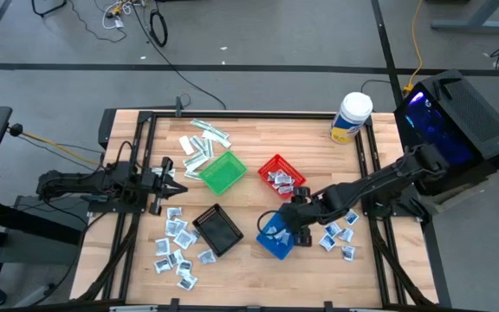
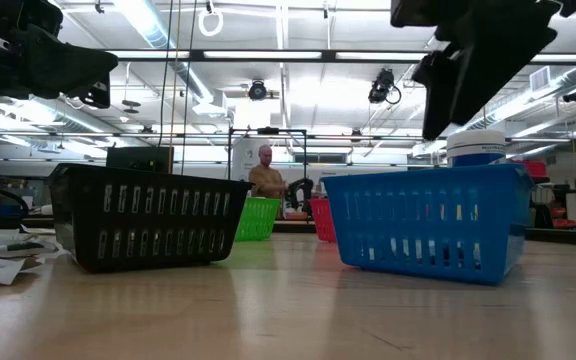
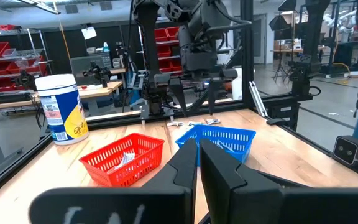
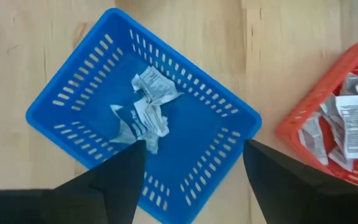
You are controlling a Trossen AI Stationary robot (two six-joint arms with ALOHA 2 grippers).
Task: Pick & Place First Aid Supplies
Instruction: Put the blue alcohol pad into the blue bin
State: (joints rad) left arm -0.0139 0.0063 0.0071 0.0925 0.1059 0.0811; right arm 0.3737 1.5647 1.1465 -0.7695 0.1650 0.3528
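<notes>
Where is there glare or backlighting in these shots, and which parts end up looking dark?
Low view: bright ceiling lights silhouette the right gripper above the blue basket. High view: purple glow on the black box at the table's right. Right wrist view: evenly lit.

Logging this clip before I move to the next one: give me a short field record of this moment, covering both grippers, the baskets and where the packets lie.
right gripper: open, hanging over the blue basket, empty
left gripper: shut, waiting at the table's left side
blue basket contents: a few crumpled packets
red basket: holds several packets
green basket: looks empty
black basket: looks empty
loose sachets: scattered left of the black basket; another cluster right of the blue basket
loose strips: beside the green basket
tub: upright at the far right
</notes>
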